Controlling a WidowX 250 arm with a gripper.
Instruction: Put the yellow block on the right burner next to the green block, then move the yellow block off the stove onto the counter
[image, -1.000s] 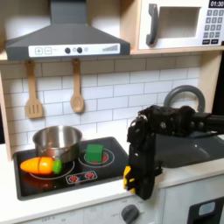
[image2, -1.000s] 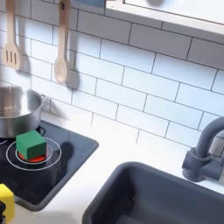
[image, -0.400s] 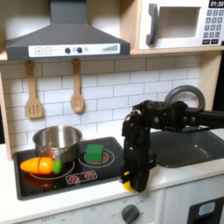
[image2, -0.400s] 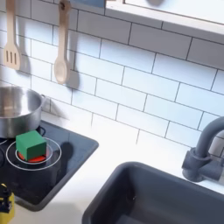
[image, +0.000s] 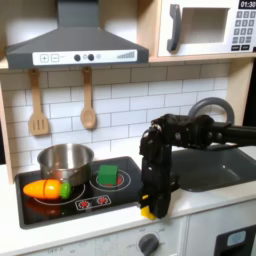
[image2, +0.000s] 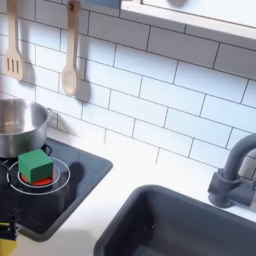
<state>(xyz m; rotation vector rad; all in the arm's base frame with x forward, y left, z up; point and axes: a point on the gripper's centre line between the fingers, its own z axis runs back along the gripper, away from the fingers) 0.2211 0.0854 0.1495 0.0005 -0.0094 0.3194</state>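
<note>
- First exterior view shows the gripper (image: 150, 205) pointed straight down at the front of the counter (image: 200, 200), just off the stove (image: 30, 210) on the first exterior view's right.
- A bit of the yellow block (image: 147, 211) shows at the fingertips, low against the worktop; the fingers look closed around it, though how tightly cannot be told at this size.
- In the second exterior view a yellow sliver (image2: 6, 232) with a dark finger part sits at the bottom left corner, which fits a block held close to or on the surface.
- Judging from its place, the block is over white counter rather than black glass, so this looks like the put-down end of the task; whether it already rests on the counter is unclear.
- The green block (image: 107, 175) sits on the right burner, well behind and to the first exterior view's left of the fingers, apart from them.
- Farther left of the fingers stand a steel pot (image: 65, 160) and a toy carrot (image: 45, 188) on the other burner.
- Behind the fingers, on the first exterior view's right, lie the sink (image: 215, 170) and its grey faucet (image: 210, 110).
- Nothing stands close enough to the fingers to hinder a straight lift; the stove's edge is the nearest thing.
</note>
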